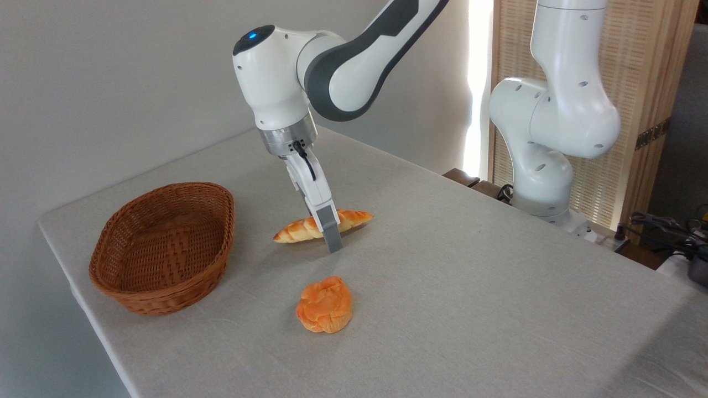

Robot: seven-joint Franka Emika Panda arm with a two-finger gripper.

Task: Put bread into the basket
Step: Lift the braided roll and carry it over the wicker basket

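While the braided bread lies flat and the arm is bent low over it, this looks like the closing-in part of the pick, so the notes run from biggest thing to smallest.

Table (470, 287): pale cloth, smooth and bare around the work; nothing stands between loaf and basket, so the carry can be a plain lift and a sweep to the left.

Arm (332, 72): leaning down from the right; I'd want it to rise straight up before it moves sideways.

Wicker basket (160, 249): empty, at the left of the table, well apart from the loaf. Its near rim flares up, so the loaf needs to clear it. Turning the croissant along the basket's length would let it settle in.

Braided bread (301, 229): on the table just right of the basket, lying across the view.

Knotted orange bun (325, 305): nearer the camera, apart from the loaf; leave it be.

Tool (331, 226): set at the loaf's middle, one grey finger (331, 232) in front with its tip at the cloth. The far finger is hidden, so I can't tell how wide it stands or whether it has a hold. The middle is a good balance point; squeeze gently.
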